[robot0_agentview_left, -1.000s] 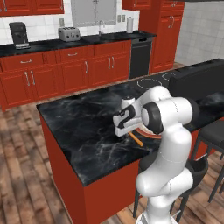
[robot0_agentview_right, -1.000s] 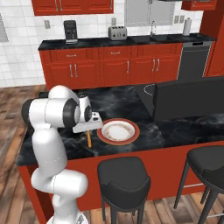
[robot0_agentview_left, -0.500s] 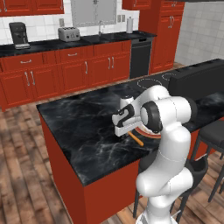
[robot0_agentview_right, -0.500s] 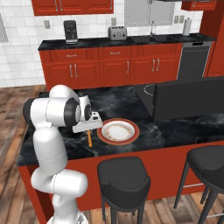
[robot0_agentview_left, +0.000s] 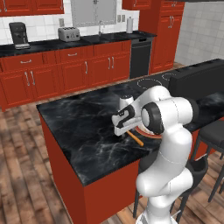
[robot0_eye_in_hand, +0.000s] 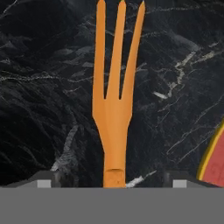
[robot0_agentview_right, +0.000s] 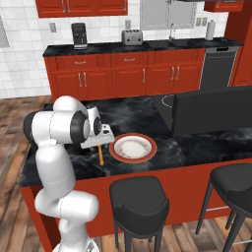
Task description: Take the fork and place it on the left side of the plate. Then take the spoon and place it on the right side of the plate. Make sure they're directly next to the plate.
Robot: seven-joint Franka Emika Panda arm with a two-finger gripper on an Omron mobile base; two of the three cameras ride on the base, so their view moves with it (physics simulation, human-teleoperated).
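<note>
One orange fork, three tines, flat on the black marble island counter just left of one white plate with reddish-brown rim, neck between the spread fingertips of one gripper, jaws wide and clear of the handle. Beyond the plate, one black cooktop panel; before the counter, two dark stools. At the back wall, red cabinets, one toaster, one coffee maker, one dishwasher, wood floor.

Bare black counter lies beyond the plate; fork lies just beside its left rim
</note>
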